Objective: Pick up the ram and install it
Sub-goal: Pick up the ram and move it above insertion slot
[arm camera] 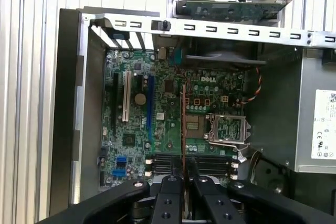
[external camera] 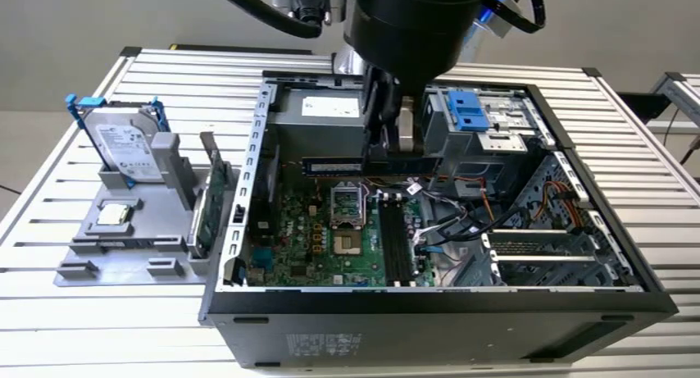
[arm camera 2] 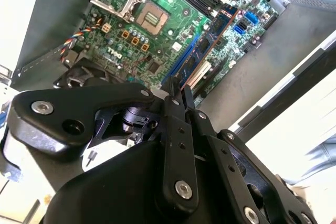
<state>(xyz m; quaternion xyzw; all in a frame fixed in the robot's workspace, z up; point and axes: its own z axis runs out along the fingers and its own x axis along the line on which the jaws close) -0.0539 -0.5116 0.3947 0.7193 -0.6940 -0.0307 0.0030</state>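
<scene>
**A:** Where is the ram at this moment?

**B:** The gripper has it. In the exterior view the ram hangs above the motherboard, inside the open computer case, and it touches nothing below. In the first wrist view the fingers are closed almost fully, with only the thin board between them.

**A:** Is it over the right place?

**B:** I think not yet. The memory slots are near, just beside the empty processor socket. But the long side of the ram seems to lie across the slots, not along them.

**A:** So what could go wrong?

**B:** If it goes down like this, the edge can hit the slot walls or the socket, not the groove. The grip is also near the middle only, so either end can tilt when it is pushed, and the board can slip in the fingers.

**A:** Anything else?

**B:** The loose cables are close to the slots and could catch either end. I also cannot tell if the slot latches are open.
</scene>
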